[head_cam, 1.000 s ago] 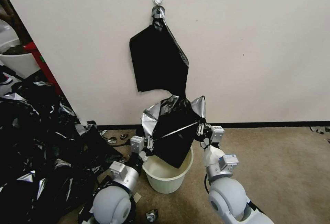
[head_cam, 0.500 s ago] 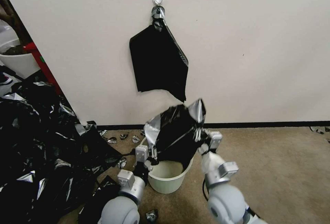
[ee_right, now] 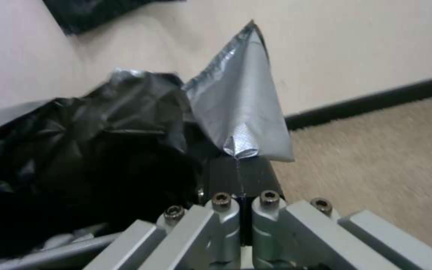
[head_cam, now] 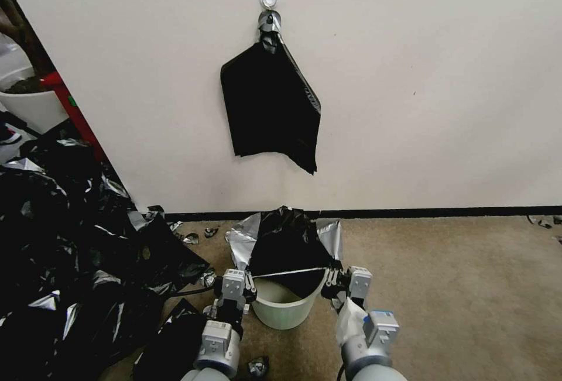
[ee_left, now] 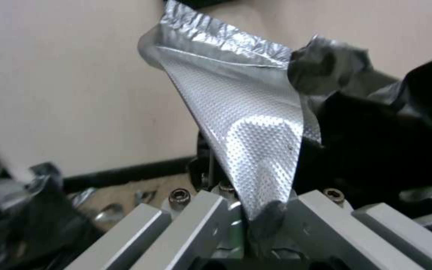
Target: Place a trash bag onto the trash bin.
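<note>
Down at the floor by the far wall, both grippers are level with the rim of the trash bin point(head_cam: 285, 305) — the left gripper point(head_cam: 243, 283) on its left side, the right gripper point(head_cam: 335, 281) on its right. Each one is clamped tight on a silvery corner of the trash bag point(head_cam: 287, 246), fingers pinched right together on the film, as both wrist views show. Between them the bag's mouth edge runs as a taut pale line across the top of the bin, and the black body of the bag bulges up and back toward the wall, with part of it dipping inside the bucket.

So where does that leave the job? By my reading, the bag is brought to the bin and spread to its width — that part is done. What is left is the fitting: the mouth is not folded over the rolled rim, and both corners stick up above the grippers.

On the wall hook hangs a flat black bundle point(head_cam: 269, 106), and a heap of black plastic scraps point(head_cam: 70, 240) fills the left. No brand, label or writing can be read anywhere.
</note>
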